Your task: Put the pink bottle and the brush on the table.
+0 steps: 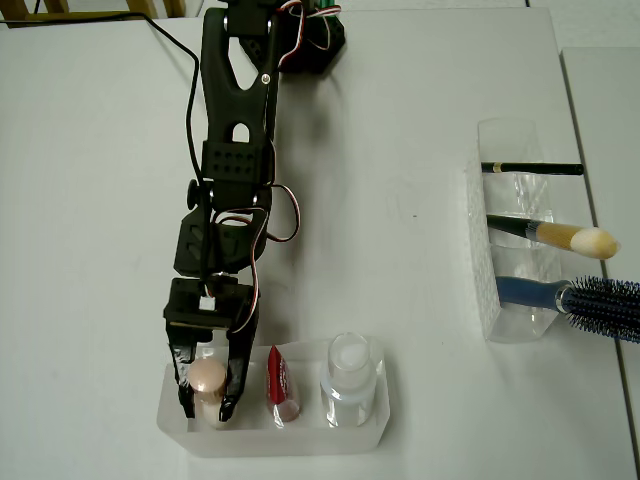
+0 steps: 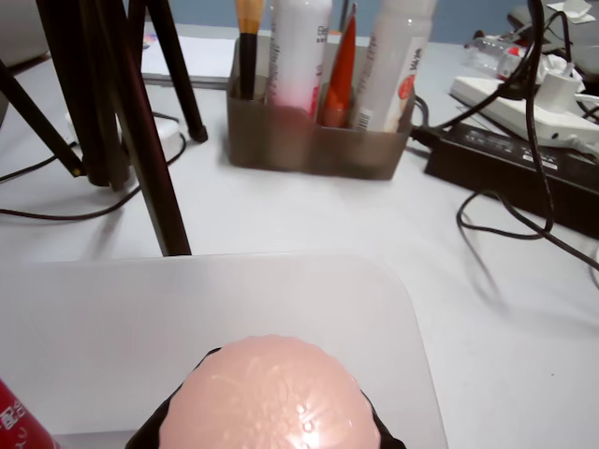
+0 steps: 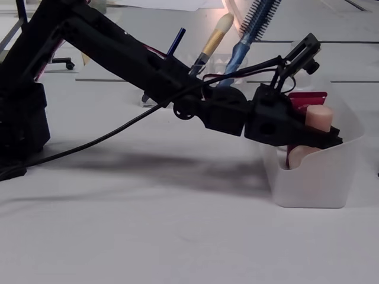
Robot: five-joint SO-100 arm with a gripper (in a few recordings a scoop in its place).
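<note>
In the overhead view we record the fingers closed narrowly on the pink bottle, one at each side of its cap, the bottle standing upright in the leftmost compartment of a translucent tray on the white desk. To its right in that tray we list a red tube and a clear bottle. Well apart at the right, a clear holder carries a black pencil, the brush and a blue hairbrush.

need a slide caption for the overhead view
Tool around the pink bottle in its tray; brush waits in the rack.
</note>
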